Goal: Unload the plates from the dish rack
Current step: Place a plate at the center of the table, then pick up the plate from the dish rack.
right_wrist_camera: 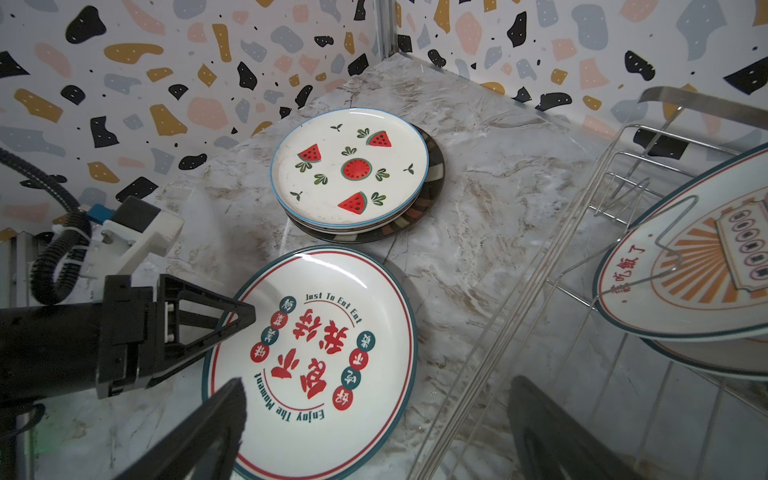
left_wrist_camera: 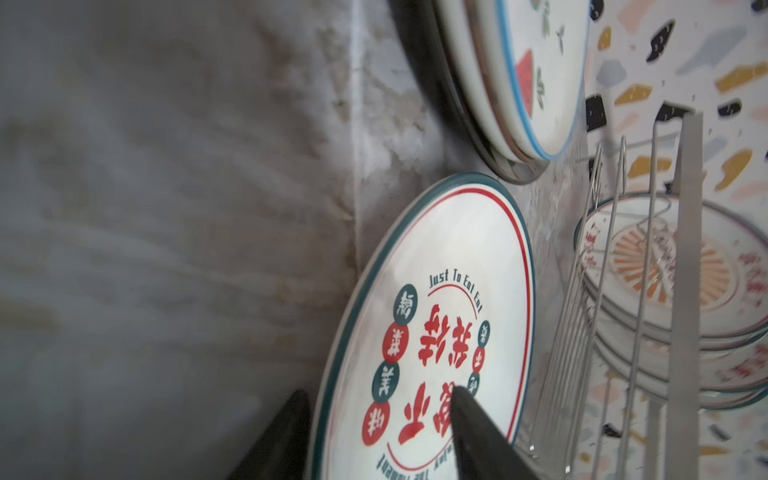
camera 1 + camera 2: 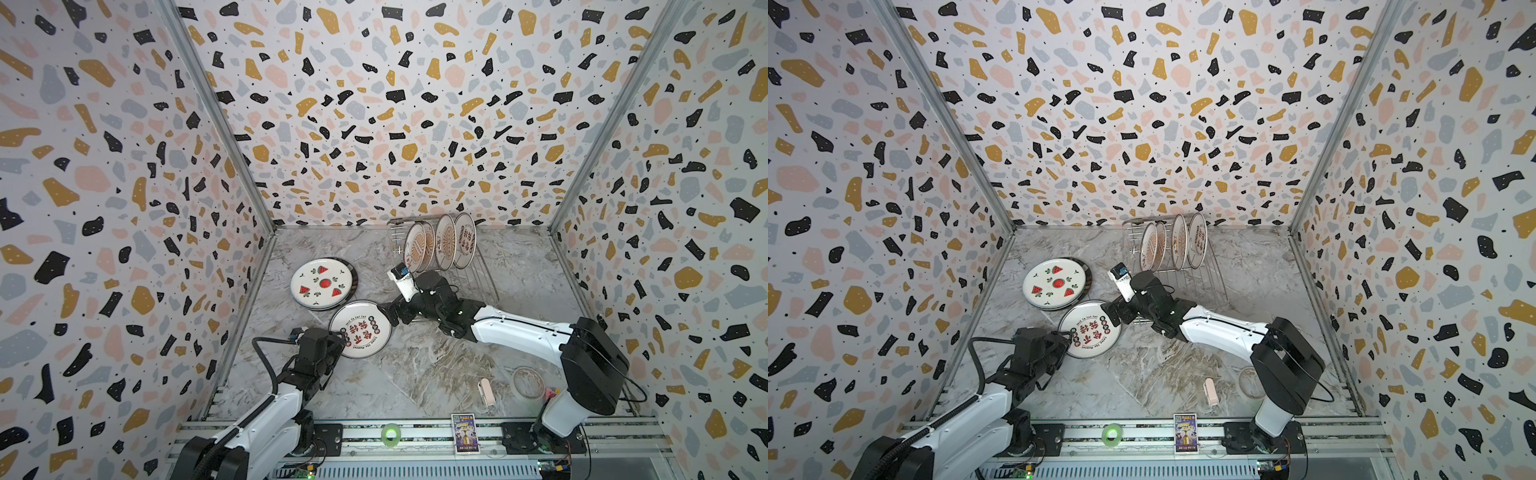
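The red-lettered plate (image 3: 360,328) (image 3: 1090,328) (image 2: 436,291) (image 1: 316,353) lies flat on the marble table. My left gripper (image 3: 340,334) (image 2: 380,392) is open astride its near rim, one finger over the face and one outside the edge. My right gripper (image 3: 392,316) (image 1: 378,390) hangs wide open over the plate's far edge, beside the dish rack (image 3: 478,282) (image 1: 582,249). Several plates (image 3: 415,253) (image 3: 1179,245) stand upright in the rack, an orange-sunburst plate (image 1: 698,266) foremost. The watermelon plate (image 3: 322,282) (image 1: 349,166) tops a stack at the left.
A translucent tape roll (image 3: 528,382) and a small pink-white object (image 3: 485,390) lie near the right arm's base. A card (image 3: 464,432) and a green roll (image 3: 390,434) sit on the front rail. Patterned walls close three sides.
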{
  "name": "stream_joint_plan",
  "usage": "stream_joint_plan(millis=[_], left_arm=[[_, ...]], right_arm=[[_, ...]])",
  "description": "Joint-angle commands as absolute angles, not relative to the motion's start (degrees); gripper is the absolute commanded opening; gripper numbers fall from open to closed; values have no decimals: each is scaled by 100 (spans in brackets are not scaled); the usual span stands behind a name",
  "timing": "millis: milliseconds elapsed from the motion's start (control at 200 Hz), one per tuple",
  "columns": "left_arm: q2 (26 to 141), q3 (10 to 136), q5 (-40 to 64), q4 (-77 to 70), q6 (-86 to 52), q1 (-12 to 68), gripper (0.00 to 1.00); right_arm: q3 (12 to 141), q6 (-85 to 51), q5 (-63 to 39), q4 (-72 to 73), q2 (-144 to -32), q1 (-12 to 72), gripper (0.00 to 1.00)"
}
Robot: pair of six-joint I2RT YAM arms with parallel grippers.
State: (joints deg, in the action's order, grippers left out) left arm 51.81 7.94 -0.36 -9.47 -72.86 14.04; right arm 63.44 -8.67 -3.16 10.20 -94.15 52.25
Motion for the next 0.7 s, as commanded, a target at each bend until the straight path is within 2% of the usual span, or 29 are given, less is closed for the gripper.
stream_joint_plan(millis=[0,115,260,426,561,696], left_arm=[[5171,855,-466,-668,-7092,1433,84],[4954,1064,-999,-211,-6890,1417,100],[4561,1562,-1794,585,-6474,1413,100],[3991,1828,-2196,514,-5943,1415,100],[3885,2029,-1537,-255,-5305,1424,100],[3999,1890,-589,-1975,-4843,1560,100]], right_arm=[[6618,-841,-212,1009,-9279,5250,99],[6670,-852,-198,1028,-9181,5240,99],[6748,-1062,-91,1047,-9009,5046,99],[6543,-1294,-79,1357,-8583,4527,99],[6616,-1464,-219,1259,-8430,3906,99],[7009,-1547,172,812,-8560,3369,99]])
